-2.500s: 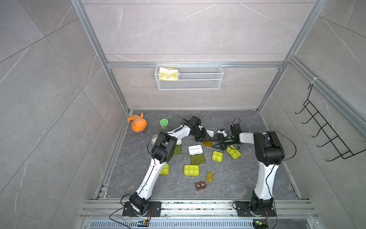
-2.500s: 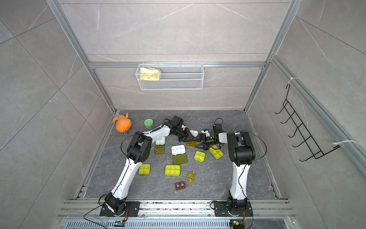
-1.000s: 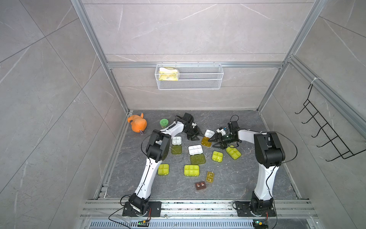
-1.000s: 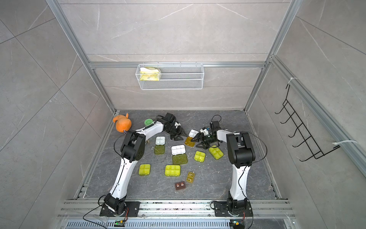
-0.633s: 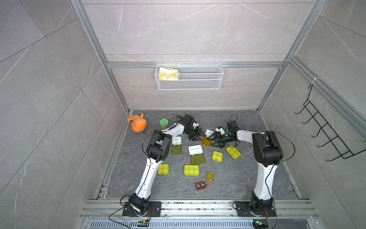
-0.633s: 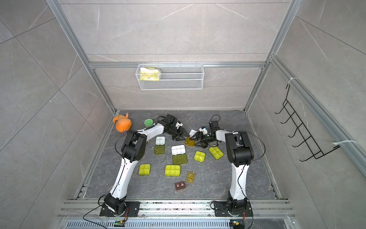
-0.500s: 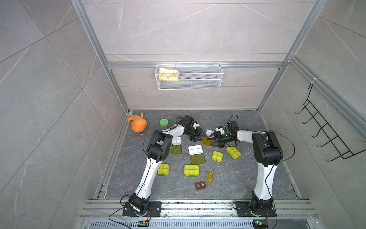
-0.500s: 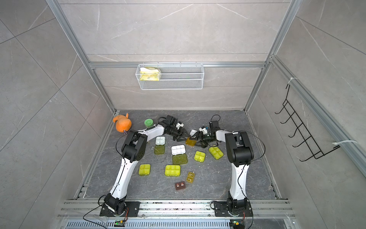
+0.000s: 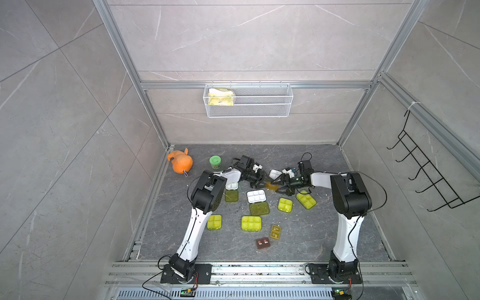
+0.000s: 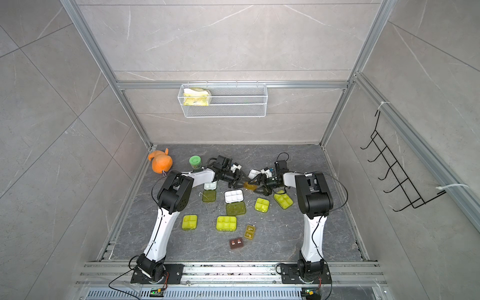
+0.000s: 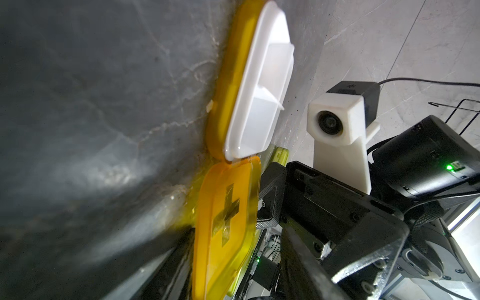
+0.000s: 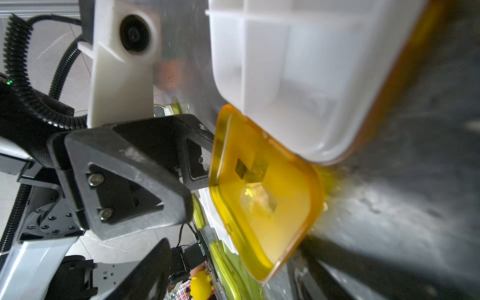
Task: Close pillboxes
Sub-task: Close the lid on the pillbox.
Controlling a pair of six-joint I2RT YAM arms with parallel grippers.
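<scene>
Nearest the arm bases sit the tiny brown pillbox [image 9: 263, 242] and the tiny amber pillbox [image 9: 275, 231], too small to tell whether they are latched. Just beyond, the square yellow-green pillbox [image 9: 214, 222] and the longer yellow-green pillbox [image 9: 251, 223] lie shut on the floor [image 9: 311, 233].

Farther in, a divided white tray [image 9: 256, 195] gapes with its green lid [image 9: 259, 208] flat beside it; a smaller open pillbox [image 9: 232, 185] lies by the left arm.

The step in hand, as I judge it, is the orange-lidded pillbox [image 9: 274, 174], toward the back of the floor between both arms. Its white base [image 12: 298, 78] lies flat; its orange lid [image 11: 228, 220] stands half raised. The left gripper [image 9: 259, 181] has its jaws parted and clasps nothing; a left finger [image 12: 196, 155] sits at the lid's edge. The right gripper [image 9: 280, 185] is likewise spread, grasping nothing that I can make out.

To do this well, one finger should tip the lid over its hinge toward the base while the other arm steadies the base, since so light a box may skid on the smooth floor. Then press near the edge opposite the hinge until it seats; keep fingertips clear of the cells; go gently.

Beyond stand the green-lidded jar [image 9: 215, 161], the orange toy [image 9: 181, 162] and, on the back wall, the wire basket [image 9: 259, 109]; none needs touching.
</scene>
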